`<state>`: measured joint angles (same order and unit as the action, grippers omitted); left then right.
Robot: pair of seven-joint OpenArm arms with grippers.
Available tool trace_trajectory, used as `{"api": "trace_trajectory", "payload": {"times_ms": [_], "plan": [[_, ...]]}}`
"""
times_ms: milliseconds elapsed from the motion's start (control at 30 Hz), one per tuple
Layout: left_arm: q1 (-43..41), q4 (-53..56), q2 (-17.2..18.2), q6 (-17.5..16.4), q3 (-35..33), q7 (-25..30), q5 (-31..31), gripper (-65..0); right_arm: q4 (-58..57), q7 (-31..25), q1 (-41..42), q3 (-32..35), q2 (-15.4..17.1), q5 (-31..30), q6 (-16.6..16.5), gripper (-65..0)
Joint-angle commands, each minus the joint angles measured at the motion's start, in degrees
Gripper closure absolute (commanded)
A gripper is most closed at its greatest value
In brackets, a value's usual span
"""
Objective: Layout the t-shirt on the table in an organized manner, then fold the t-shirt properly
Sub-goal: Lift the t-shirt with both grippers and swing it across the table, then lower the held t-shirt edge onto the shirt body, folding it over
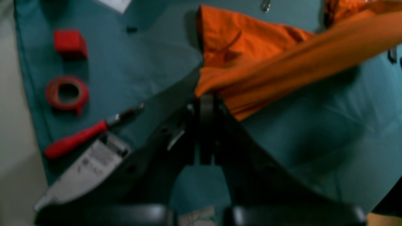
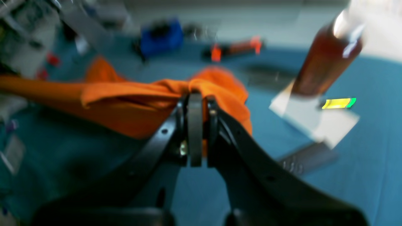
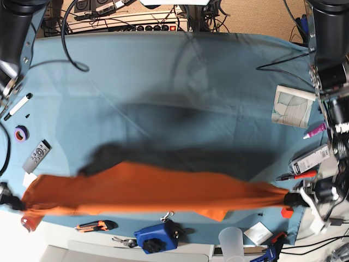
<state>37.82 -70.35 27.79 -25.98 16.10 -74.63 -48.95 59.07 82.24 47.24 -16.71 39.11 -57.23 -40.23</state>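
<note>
Item: t-shirt (image 3: 147,188), plain orange, no print.
Carrier: worktop (image 3: 163,76), draped in teal-blue cloth.
Position: stretched in a long band along the worktop's near edge, spanning almost from 1 side edge to the other; the middle sags, and the dark shadow on the cloth suggests it hangs above the surface.
Left hand (image 1: 205,97): clamped tight on a bunched end of the shirt, near the worktop's corner by the red tape roll (image 1: 67,93) and red-handled screwdriver (image 1: 84,135).
Right hand (image 2: 194,95): closed hard on the opposite bunched end, fabric gathered over the fingers.
Handling, judged: light, soft, limp; no stiffness, so it drapes and wrinkles wherever unsupported. Not fragile; slips little in a pinch grip.
Where to hold, judged: 2 matching points, such as both shoulders or both hem corners, so the body hangs square for laying flat.
Clutter: blue tool (image 3: 158,236) and clear cup (image 3: 232,238) at the near edge.
</note>
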Motion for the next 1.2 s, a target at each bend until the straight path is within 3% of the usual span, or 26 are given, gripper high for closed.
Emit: {"api": "trace_trajectory", "payload": {"times_ms": [0, 267, 467, 733, 1067, 1167], "plan": [[0.5, -1.88, 1.29, 0.17, 1.57, 0.9, -0.74, 0.0, 2.43, -2.24, -0.22, -1.51, 1.68, -1.53, 0.23, 0.0], [-15.19, -10.67, 1.27, -0.94, 9.33, 0.66, -2.89, 0.0, 16.44, -2.24, -20.0, -17.38, -3.58, -1.97, 0.23, 0.0], [-28.61, -19.61, 0.26, -1.01, 12.98, 1.16, -3.37, 0.0, 27.3, -2.24, -35.21, -24.94, -8.39, -2.38, 0.23, 0.0], [-41.29, -24.46, -4.17, -1.11, 22.16, 1.14, -5.51, 0.0, 30.21, -2.24, -49.81, -31.3, -13.09, -4.74, 0.23, 0.0], [-50.9, -24.57, -6.38, -2.67, 29.9, 0.17, -9.79, 0.0, 30.21, -2.24, -63.95, -32.92, -13.44, -11.45, 0.23, 0.0], [-52.57, -24.57, -6.99, -5.14, 32.52, -1.4, -14.51, 0.0, 30.21, -2.24, -66.71, -32.92, -14.14, -14.82, 0.23, 0.0]]}}
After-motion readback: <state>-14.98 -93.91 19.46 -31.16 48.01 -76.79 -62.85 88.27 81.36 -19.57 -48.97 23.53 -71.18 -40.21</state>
